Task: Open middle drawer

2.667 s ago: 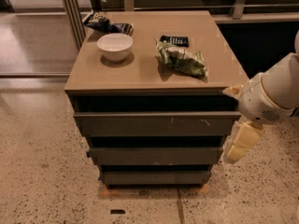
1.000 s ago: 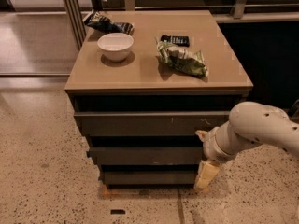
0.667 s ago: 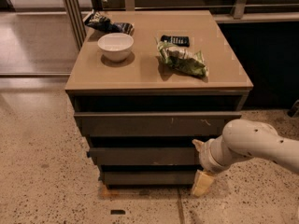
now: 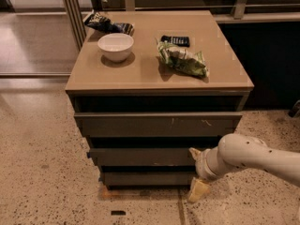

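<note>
The middle drawer (image 4: 140,156) is a long dark grey-brown handleless front, the second of three in the cabinet. It sits slightly proud of the cabinet body, below the top front (image 4: 154,124) with white scratch marks and above the bottom front (image 4: 145,178). My gripper (image 4: 195,171) reaches in from the right on a white arm, low at the right end of the drawer fronts. Its cream fingers are spread apart, one by the middle drawer's upper right edge (image 4: 193,152), the other down near the floor (image 4: 198,190). It holds nothing.
On the tan cabinet top (image 4: 140,76) stand a white bowl (image 4: 115,46), a green chip bag (image 4: 183,60), a black packet (image 4: 176,40) and a dark snack bag (image 4: 108,23). A metal door frame (image 4: 70,13) stands at the left, a dark wall at the right. Speckled floor lies in front.
My arm has swung down and left from the cabinet's right side to the front of the lower drawers. The drawers have not visibly moved.
</note>
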`<move>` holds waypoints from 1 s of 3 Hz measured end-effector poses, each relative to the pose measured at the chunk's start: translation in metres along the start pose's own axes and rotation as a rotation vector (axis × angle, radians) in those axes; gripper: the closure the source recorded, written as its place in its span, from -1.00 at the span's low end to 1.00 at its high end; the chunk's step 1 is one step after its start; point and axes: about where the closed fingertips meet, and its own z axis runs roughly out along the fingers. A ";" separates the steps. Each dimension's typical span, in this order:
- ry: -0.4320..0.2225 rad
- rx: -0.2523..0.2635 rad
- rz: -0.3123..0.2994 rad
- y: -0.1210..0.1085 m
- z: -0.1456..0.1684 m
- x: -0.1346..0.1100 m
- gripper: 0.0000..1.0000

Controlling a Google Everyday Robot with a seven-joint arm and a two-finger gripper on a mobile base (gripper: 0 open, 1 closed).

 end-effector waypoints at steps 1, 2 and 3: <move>0.025 0.007 -0.013 0.002 0.009 0.012 -1.00; 0.038 0.027 -0.042 0.000 0.025 0.027 -1.00; 0.018 0.050 -0.065 -0.009 0.041 0.035 -1.00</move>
